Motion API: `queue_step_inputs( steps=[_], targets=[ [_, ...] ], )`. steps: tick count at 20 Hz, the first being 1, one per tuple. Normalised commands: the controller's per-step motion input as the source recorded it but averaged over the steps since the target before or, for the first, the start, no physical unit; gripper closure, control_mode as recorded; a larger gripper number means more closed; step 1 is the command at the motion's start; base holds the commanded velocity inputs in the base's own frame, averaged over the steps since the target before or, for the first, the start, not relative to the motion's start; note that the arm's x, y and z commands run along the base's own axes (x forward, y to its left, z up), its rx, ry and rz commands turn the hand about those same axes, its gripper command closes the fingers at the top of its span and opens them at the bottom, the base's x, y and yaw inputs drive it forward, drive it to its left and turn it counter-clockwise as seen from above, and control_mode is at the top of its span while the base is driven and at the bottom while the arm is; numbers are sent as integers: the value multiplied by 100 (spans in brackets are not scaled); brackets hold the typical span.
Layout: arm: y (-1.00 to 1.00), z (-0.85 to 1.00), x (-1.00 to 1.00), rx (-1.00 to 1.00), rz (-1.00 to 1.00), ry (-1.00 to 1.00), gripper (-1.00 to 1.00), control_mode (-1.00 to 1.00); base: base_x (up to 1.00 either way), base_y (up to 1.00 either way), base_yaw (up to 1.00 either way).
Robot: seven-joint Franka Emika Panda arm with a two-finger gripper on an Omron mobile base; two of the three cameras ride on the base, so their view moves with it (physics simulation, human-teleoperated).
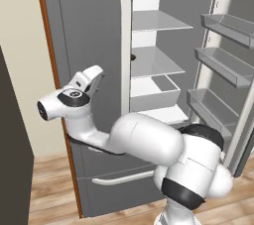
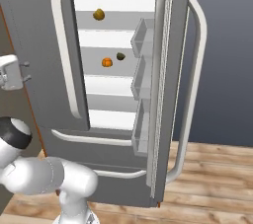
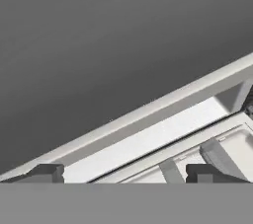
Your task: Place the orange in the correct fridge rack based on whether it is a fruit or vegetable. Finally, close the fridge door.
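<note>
The orange (image 2: pixel 107 62) rests on the fridge rack (image 2: pixel 94 68), the second pale shelf from the top, also seen from the other side as the fridge rack (image 1: pixel 156 61). My gripper (image 1: pixel 97 74) is outside the fridge, in front of the shut left door (image 1: pixel 89 30), left of and a little below the rack. It is open with nothing between its fingers. At the left edge of the right base view the gripper (image 2: pixel 24 70) points at that door. The hand view has the gripper (image 3: pixel 127 173) close to the grey door face, fingertips (image 3: pixel 47 172) wide apart.
A tan-brown round item (image 2: pixel 99 15) lies on the top shelf. A dark green-brown lump (image 2: pixel 120 56) sits just right of the orange. The right fridge door (image 2: pixel 170 85) stands wide open, its bins (image 1: pixel 223 63) facing inward. A drawer (image 1: pixel 156 92) sits below the rack.
</note>
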Motion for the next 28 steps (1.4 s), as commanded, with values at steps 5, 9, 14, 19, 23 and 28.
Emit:
queue_step_inputs(
  steps=[5, 9, 14, 19, 23, 28],
  targets=[
    [-90, 7, -77, 1, 0, -14, -100, -100, 0, 0, 0],
    [-100, 0, -44, 6, 0, -15, -100, -100, 0, 0, 0],
    [-100, -6, -7, 19, 10, -3, -100, -100, 0, 0, 0],
    [-100, 4, -23, 43, 1, -6, -100, -100, 0, 0, 0],
    [-94, 24, -8, 52, -1, -4, -100, -100, 0, 0, 0],
    [-96, 39, 0, 48, 0, -6, -100, -100, 0, 0, 0]
  ],
)
